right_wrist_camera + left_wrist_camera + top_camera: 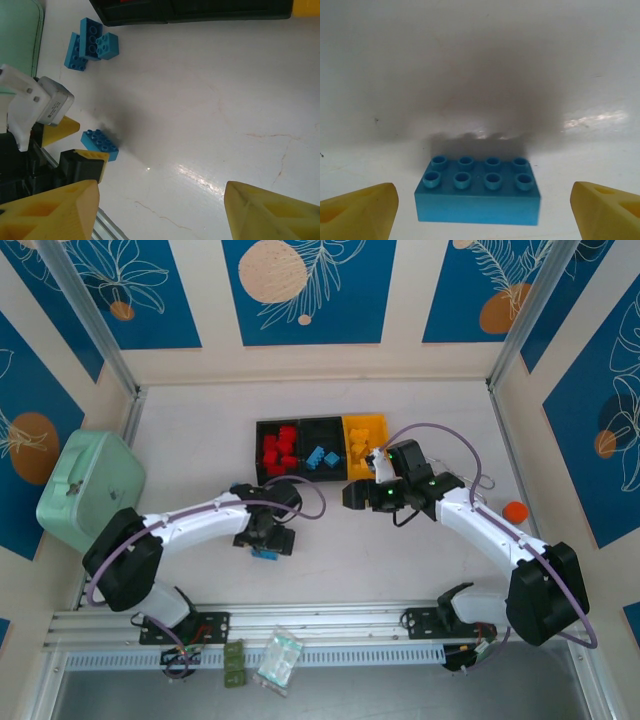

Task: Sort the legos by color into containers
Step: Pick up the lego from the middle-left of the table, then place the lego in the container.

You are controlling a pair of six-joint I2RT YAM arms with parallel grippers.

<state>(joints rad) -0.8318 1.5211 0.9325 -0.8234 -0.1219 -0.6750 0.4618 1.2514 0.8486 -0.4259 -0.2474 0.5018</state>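
A light blue lego (477, 192) lies flat on the white table, studs up. My left gripper (485, 212) is open around it, one yellow fingertip on each side and neither touching it. The same lego (100, 144) and left gripper (77, 145) show in the right wrist view, and the left gripper (268, 545) shows from above. A cluster of three light blue legos (90, 44) lies near the bins' left corner. The joined bins (320, 420) hold red, blue and yellow legos, one colour each. My right gripper (160, 215) hangs open over bare table, in front of the yellow bin (364, 423).
A large mint-green case (90, 485) stands at the left edge, close to the left arm. A small orange object (514, 511) lies at the right wall. Plastic packets (278, 660) rest on the metal rail at the front edge.
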